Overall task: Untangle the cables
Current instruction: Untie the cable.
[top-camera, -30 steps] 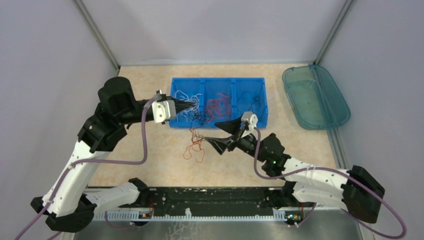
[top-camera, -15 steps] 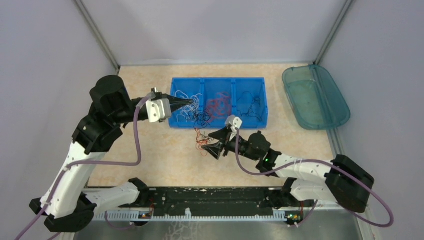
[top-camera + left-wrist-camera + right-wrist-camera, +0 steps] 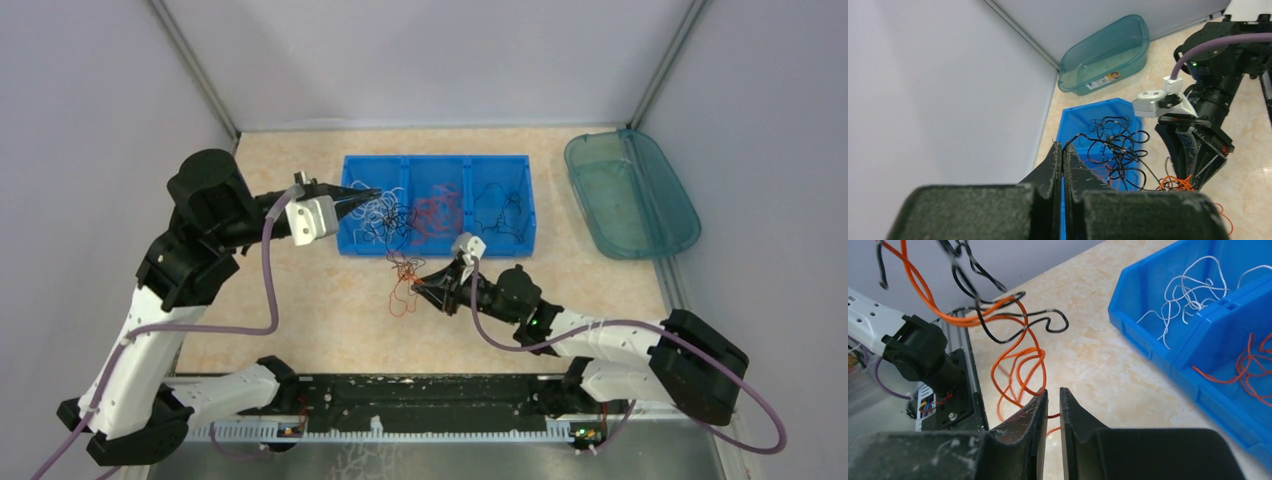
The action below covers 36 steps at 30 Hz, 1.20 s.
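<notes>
My left gripper (image 3: 374,193) (image 3: 1063,150) hangs over the left end of the blue bin (image 3: 436,160), shut on a black cable (image 3: 1118,152). That cable rises from a tangle of black and red-orange cables (image 3: 398,235) stretched down toward my right gripper (image 3: 420,284) (image 3: 1053,392). The right jaws stand almost together with a slim gap, and a red-orange cable (image 3: 1023,362) crosses that gap low over the table. White cables (image 3: 1188,295) lie in the bin's left compartment, red-orange ones (image 3: 437,212) in the middle, black ones (image 3: 500,205) on the right.
A teal tray (image 3: 630,195) sits at the back right by the wall. The blue bin's front wall (image 3: 1148,340) is just behind my right gripper. A black rail (image 3: 420,395) runs along the near edge between the arm bases.
My right gripper has closed from wide open to a narrow gap around the red-orange cable. The left gripper has lifted back and left, drawing the tangle up with it.
</notes>
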Motion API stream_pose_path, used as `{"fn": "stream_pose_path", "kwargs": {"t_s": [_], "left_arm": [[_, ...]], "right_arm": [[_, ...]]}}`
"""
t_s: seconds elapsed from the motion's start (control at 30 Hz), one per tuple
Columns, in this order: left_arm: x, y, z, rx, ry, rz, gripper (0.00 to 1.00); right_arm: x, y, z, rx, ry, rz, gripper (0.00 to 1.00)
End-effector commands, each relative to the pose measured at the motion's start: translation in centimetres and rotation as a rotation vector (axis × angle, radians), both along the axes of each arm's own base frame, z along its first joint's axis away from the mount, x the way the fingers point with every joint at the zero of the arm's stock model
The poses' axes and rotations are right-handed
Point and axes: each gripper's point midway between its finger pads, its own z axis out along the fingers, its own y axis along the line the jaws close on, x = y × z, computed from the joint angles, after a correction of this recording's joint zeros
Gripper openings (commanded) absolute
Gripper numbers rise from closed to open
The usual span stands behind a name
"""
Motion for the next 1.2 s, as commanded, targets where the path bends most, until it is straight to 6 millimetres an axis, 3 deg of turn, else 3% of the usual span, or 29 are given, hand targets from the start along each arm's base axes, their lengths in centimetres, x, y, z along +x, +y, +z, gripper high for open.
{"fn": "stream_pose_path", "kwargs": {"t_s": [0.0, 0.13, 0.23, 0.43, 0.53, 0.63, 0.73, 0.83, 1.0, 1.07, 1.17], "left_arm": [[0.3, 1.1, 2.4, -0.013, -0.109, 0.056, 0.0], [2.8, 3.0, 4.0, -0.013, -0.213, 0.226, 0.0], [4.8, 5.2, 6.3, -0.043, -0.322, 0.397, 0.0], [5.6, 8.6, 9.4, -0.057, -0.442, 0.574, 0.0], [5.1, 8.9, 8.9, -0.057, -0.4, 0.57, 0.0], [3.0, 7.4, 7.1, -0.046, -0.325, 0.429, 0.0], [1.3, 6.0, 6.1, -0.056, -0.248, 0.312, 0.0], [0.7, 5.2, 5.8, -0.051, -0.214, 0.257, 0.0], [0.7, 4.8, 6.0, -0.051, -0.201, 0.24, 0.0], [0.6, 4.7, 5.9, -0.05, -0.197, 0.232, 0.0], [0.5, 4.7, 5.9, -0.049, -0.195, 0.23, 0.0]], "right_arm": [[0.0, -1.0, 1.6, 0.055, -0.026, -0.027, 0.13], [-0.2, -2.1, 0.5, 0.045, -0.004, -0.055, 0.1], [0.3, -3.3, -0.1, 0.038, 0.015, -0.124, 0.01], [1.3, -6.0, -0.3, 0.038, 0.028, -0.253, 0.0], [1.2, -6.8, 0.4, 0.066, 0.018, -0.265, 0.0], [0.7, -5.6, 2.9, 0.108, -0.054, -0.199, 0.48], [0.3, -3.0, 5.5, 0.146, -0.127, -0.09, 0.65], [0.4, 0.1, 7.4, 0.182, -0.174, 0.004, 0.72], [3.0, 4.3, 7.8, 0.171, -0.206, 0.018, 0.81], [3.6, 5.2, 8.2, 0.191, -0.203, 0.027, 0.79], [2.8, 5.5, 9.1, 0.257, -0.187, 0.092, 0.66]]}}
